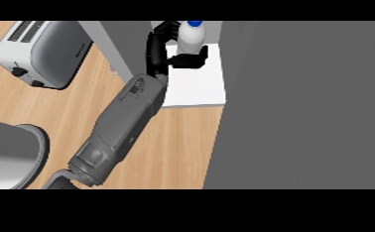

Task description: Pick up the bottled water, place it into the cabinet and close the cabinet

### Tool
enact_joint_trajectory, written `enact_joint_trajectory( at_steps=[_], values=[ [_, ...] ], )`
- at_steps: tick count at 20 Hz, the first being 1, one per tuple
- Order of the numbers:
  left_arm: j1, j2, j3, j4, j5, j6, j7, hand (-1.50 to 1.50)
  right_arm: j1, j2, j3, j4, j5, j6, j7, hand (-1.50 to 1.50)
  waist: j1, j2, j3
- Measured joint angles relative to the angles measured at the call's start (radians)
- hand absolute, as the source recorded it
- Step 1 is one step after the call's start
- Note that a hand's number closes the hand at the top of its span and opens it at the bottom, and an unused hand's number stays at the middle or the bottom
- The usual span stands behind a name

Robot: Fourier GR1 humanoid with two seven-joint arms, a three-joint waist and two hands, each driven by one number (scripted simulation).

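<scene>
L hand (157, 45) curled round the bottled water (193, 36) — fingers behind it, thumb across its near side; bottle upright, blue cap up, over the back part of the white cabinet shelf (196, 85); can't tell if it's resting on the shelf; grey forearm runs from the shelf's front-left corner down-left over the wood counter (179, 142); cabinet door (293, 102) — big grey panel — just right of the shelf; toaster (40, 52) well left of it.
</scene>
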Motion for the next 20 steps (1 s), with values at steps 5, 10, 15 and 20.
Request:
enact_joint_trajectory(
  at_steps=[5,10,15,20],
  values=[
    [-0.045,0.002,0.009,0.142,-0.025,0.033,-0.026,1.50,0.007,-0.011,-0.008,-0.003,-0.005,0.003,-0.007,-1.50,-0.005,0.003,0.000],
    [-0.094,-0.001,0.037,0.256,-0.014,0.054,-0.059,1.50,0.012,-0.018,0.005,-0.002,-0.007,0.007,-0.018,-1.50,-0.016,0.007,0.000],
    [-0.112,0.003,0.066,0.336,-0.001,0.056,-0.103,1.50,0.018,-0.026,0.009,-0.001,-0.009,0.007,-0.040,-1.50,-0.025,0.011,0.000],
    [-0.119,0.010,0.081,0.406,-0.014,0.068,-0.147,-1.50,0.025,-0.028,0.011,0.003,-0.014,0.011,-0.057,-1.50,-0.025,0.013,0.000]
  ],
)
